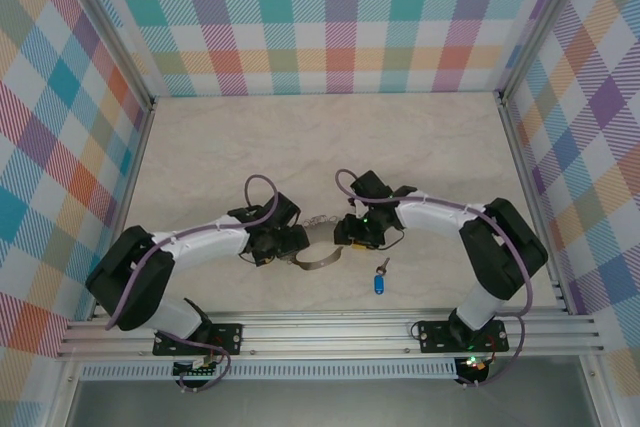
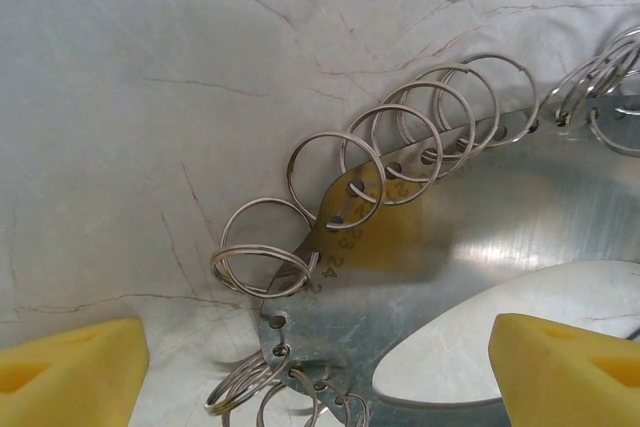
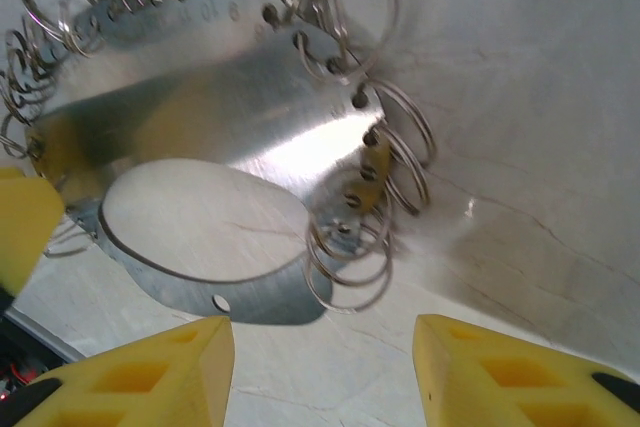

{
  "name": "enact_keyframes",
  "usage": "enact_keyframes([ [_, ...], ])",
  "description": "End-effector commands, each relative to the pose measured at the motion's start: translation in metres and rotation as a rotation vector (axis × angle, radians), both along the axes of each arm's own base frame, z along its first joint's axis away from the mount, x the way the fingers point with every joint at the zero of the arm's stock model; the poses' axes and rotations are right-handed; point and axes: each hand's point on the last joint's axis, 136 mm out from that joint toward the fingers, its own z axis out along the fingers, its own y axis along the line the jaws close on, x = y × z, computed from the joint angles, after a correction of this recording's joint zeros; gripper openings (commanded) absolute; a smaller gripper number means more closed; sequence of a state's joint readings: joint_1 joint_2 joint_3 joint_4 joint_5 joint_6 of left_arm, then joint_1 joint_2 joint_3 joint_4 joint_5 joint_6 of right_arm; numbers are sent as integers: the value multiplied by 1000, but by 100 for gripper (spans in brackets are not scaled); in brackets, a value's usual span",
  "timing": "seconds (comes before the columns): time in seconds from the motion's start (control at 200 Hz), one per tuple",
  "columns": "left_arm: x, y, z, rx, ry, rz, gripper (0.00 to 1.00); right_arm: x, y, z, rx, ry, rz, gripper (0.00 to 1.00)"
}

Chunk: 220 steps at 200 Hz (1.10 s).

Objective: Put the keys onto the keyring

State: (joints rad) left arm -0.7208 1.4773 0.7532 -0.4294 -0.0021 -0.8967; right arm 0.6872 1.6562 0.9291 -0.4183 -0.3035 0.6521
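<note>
A pale desk (image 1: 250,147), with what looks like faint marble veining, fills the middle. Checked walls (image 1: 320,17) in teal, orange, purple and yellow rise behind the desk and at both its sides. Aluminium rails (image 1: 330,332) run along its near edge.

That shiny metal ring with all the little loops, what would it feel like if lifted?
The keyring is a thin metal band, so probably stiff yet slightly springy, and light. Its polished face looks slippery. The small loops hang loosely through holes, so they would likely swing and rattle.
</note>
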Motion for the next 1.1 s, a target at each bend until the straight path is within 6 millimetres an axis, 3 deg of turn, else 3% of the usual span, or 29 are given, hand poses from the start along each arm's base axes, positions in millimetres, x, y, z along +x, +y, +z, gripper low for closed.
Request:
enact_keyframes([
  [0.0, 20, -16, 6, -2, -62, -47, 89, 10, 11, 7, 21, -15, -5, 50],
  [0.46, 66, -22, 7, 26, -93, -61, 89, 24, 23, 3, 14, -11, 7, 50],
  [0.685, 82, -27, 20, -5, -110, -62, 89, 32, 25, 17, 14, -46, 16, 50],
  [0.845, 78, -25, 38, -23, -123, -46, 89, 32, 20, 30, 12, -77, 17, 50],
  [1.095, 53, -3, 57, -20, -127, 8, 89, 15, 0, 25, -25, -77, 17, 50],
])
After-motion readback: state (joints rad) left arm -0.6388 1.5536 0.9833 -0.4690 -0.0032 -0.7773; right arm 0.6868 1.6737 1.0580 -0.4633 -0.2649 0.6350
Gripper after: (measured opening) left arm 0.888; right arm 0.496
